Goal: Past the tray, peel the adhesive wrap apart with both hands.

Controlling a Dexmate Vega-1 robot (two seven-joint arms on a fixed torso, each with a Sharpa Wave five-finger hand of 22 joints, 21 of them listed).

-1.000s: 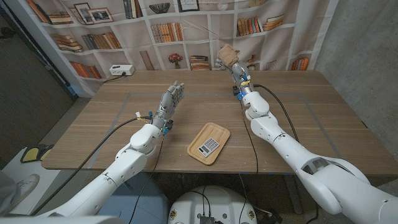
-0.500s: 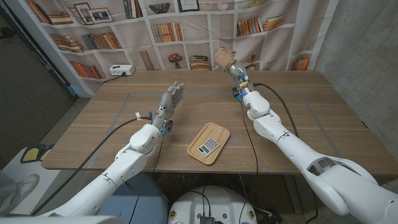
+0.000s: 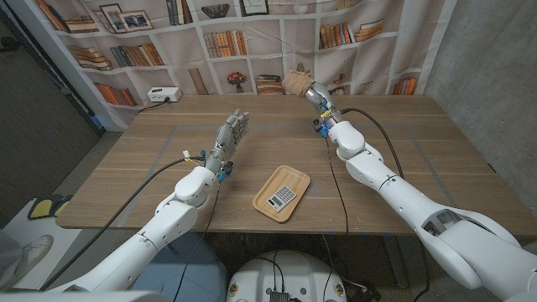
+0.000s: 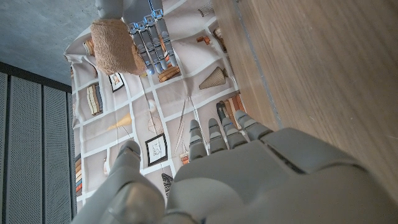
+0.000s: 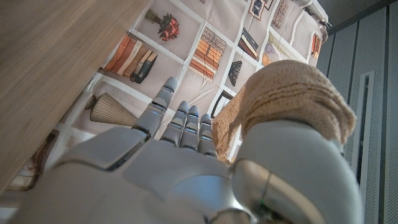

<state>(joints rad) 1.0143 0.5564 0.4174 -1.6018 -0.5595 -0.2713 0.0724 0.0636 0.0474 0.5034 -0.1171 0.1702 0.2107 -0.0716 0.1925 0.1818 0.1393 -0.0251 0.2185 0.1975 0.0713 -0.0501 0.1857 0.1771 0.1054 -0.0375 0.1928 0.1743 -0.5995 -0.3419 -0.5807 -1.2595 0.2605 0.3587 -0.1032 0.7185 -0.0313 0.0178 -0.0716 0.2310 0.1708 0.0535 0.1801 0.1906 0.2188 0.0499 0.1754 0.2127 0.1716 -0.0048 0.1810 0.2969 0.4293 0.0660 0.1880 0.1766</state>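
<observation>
The left hand point(image 3: 232, 134) is seen raised above the tabletop point(image 3: 151, 168), to the left of and beyond the tray point(image 3: 282, 193), with fingers apart and extended and nothing held. The tray is found near the front edge of the tabletop, with a calculator point(image 3: 283, 196) lying in it. The adhesive wrap point(image 3: 294, 81), a tan roll, is around the thumb of the open right hand point(image 3: 307, 88), held aloft well beyond the tray, over the far edge of the tabletop.
</observation>
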